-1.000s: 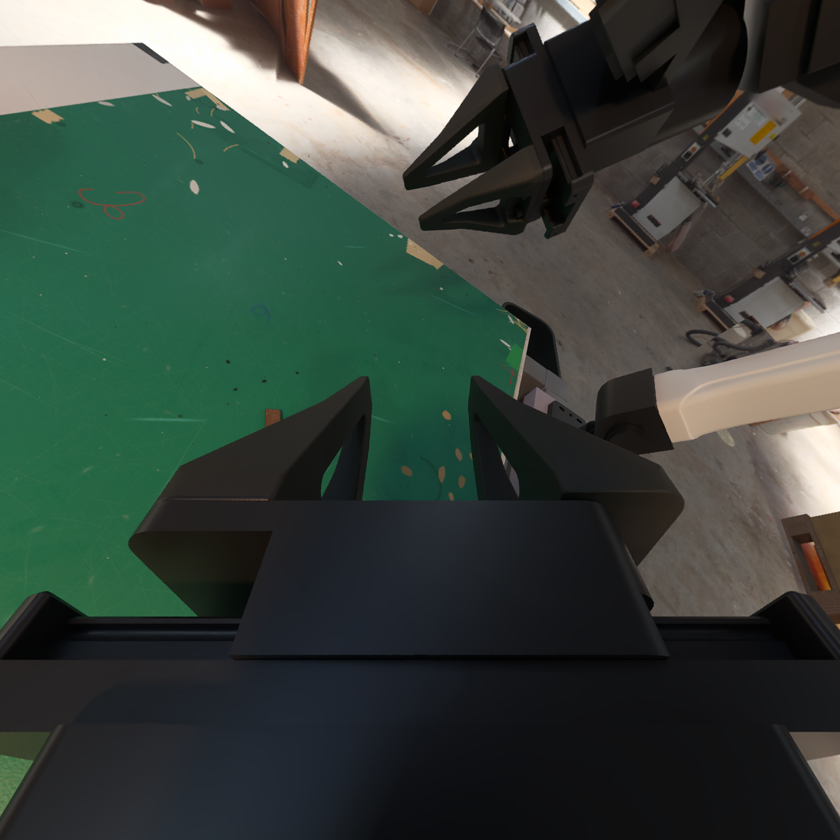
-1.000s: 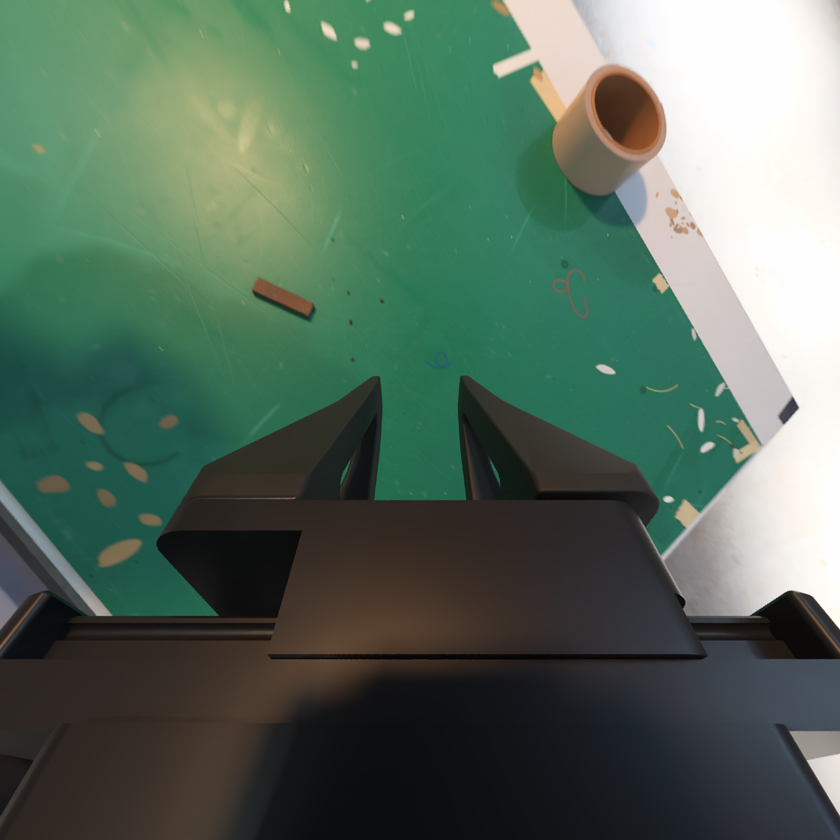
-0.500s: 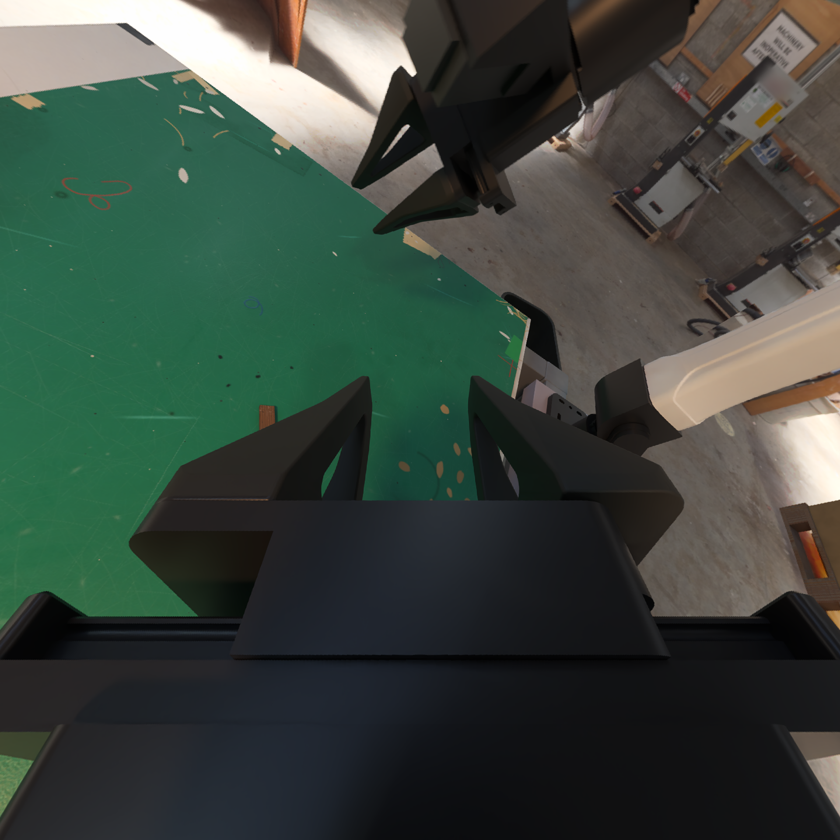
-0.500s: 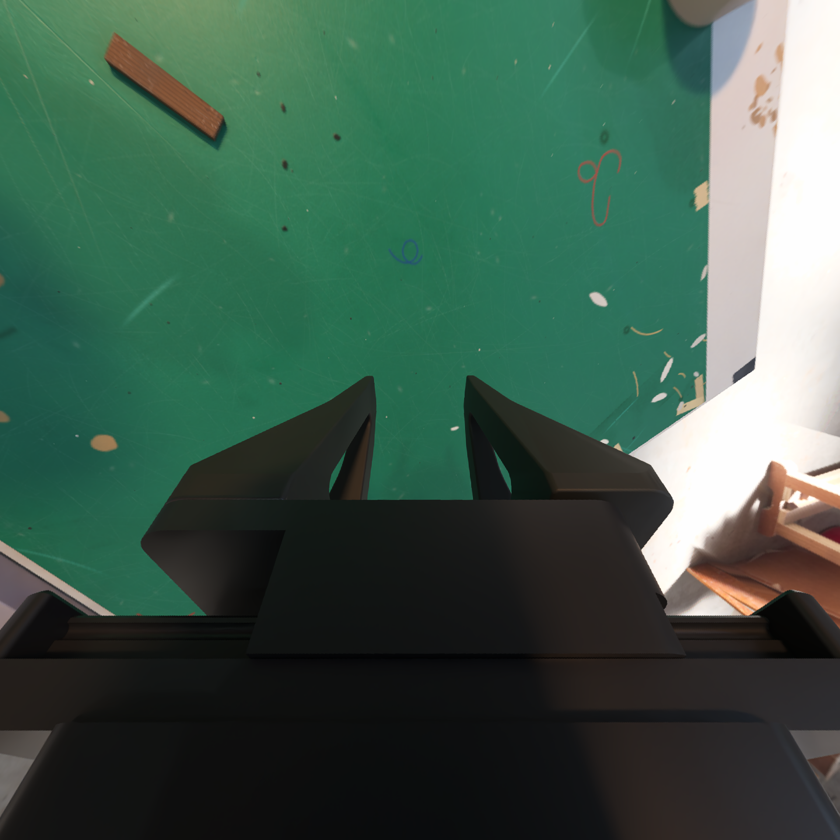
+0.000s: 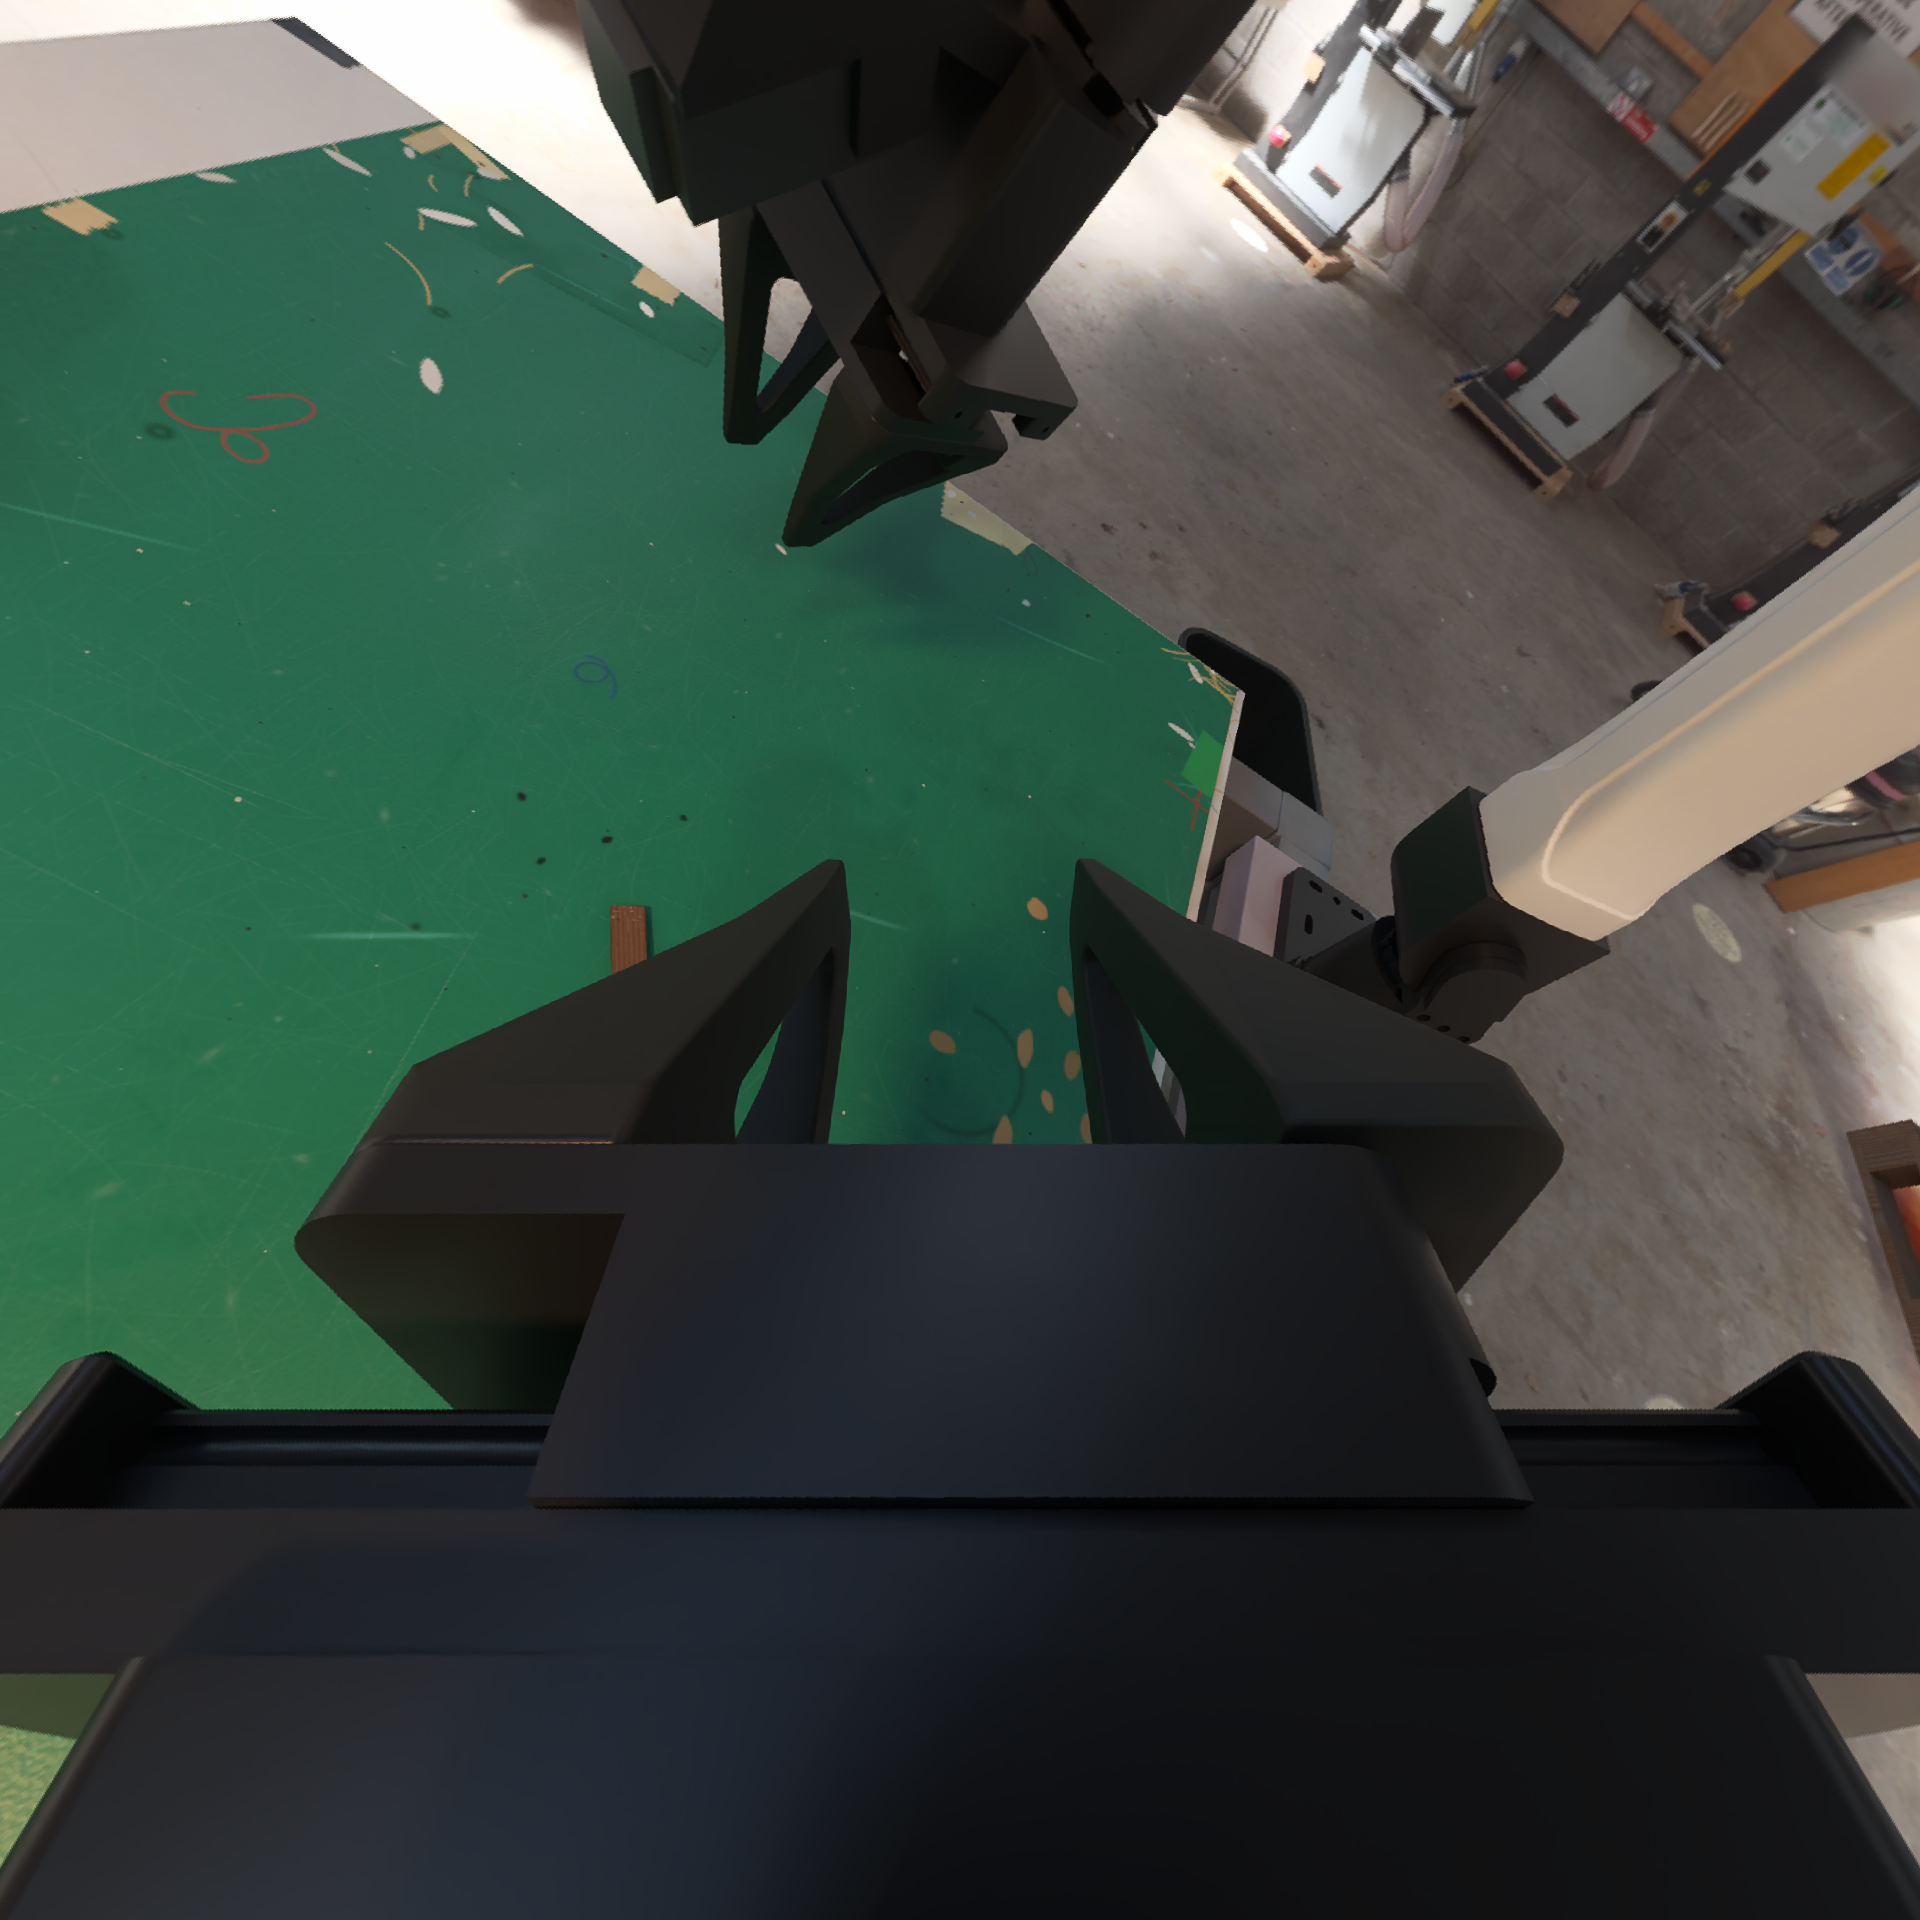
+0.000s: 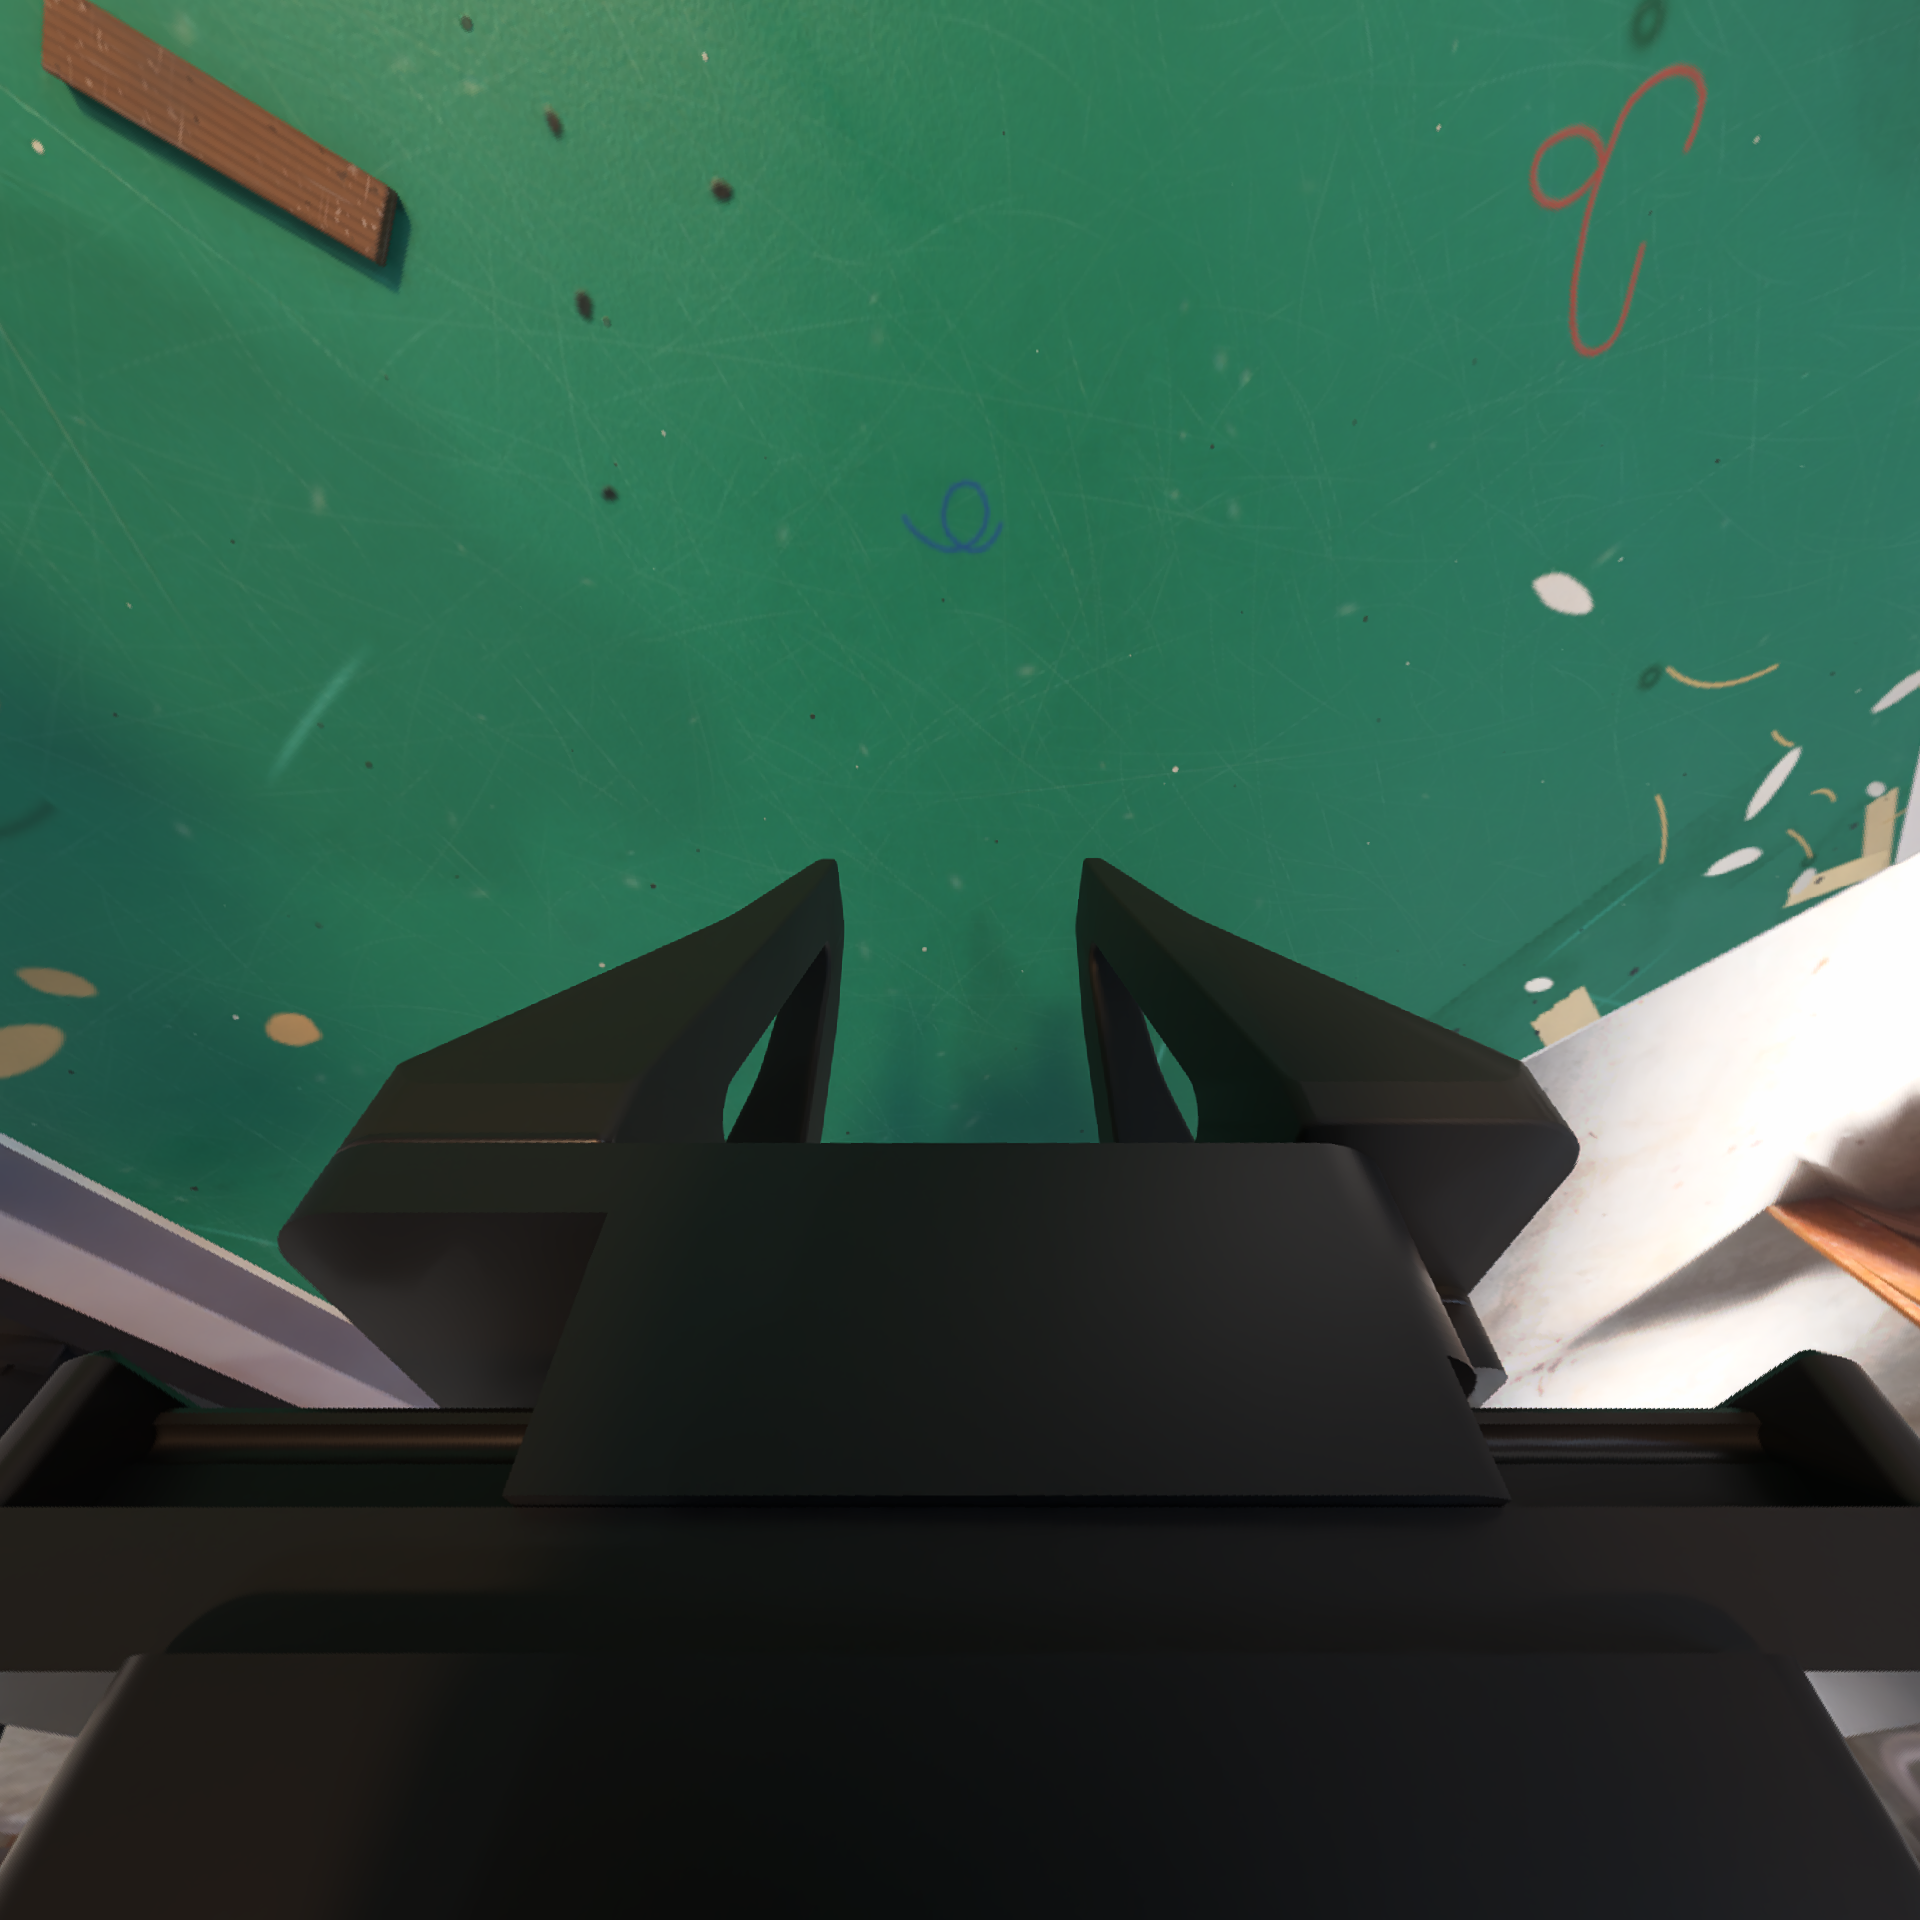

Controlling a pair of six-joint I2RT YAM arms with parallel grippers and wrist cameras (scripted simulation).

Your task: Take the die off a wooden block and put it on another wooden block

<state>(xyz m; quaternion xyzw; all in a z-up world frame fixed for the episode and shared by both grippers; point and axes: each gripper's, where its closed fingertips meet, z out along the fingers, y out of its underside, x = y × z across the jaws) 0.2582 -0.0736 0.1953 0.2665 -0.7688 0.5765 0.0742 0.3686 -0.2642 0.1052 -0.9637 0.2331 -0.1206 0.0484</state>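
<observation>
Green mat (image 6: 1143,416) lies bare between parted right gripper (image 6: 957,868) fingers

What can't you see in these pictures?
- The die: in neither view.
- Wooden block: left wrist view, its near end is hidden behind the left pincer.
- Same block: right wrist view, cut off by the top edge.
- A second block: not in view.

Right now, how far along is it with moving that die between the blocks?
Nothing looks done yet. No die shows in either view; only one thin wooden block lies bare on the green mat. In hand: the right gripper hangs open and empty over the mat; the left gripper is open too. Finding, lifting and placing the die all remain.
</observation>
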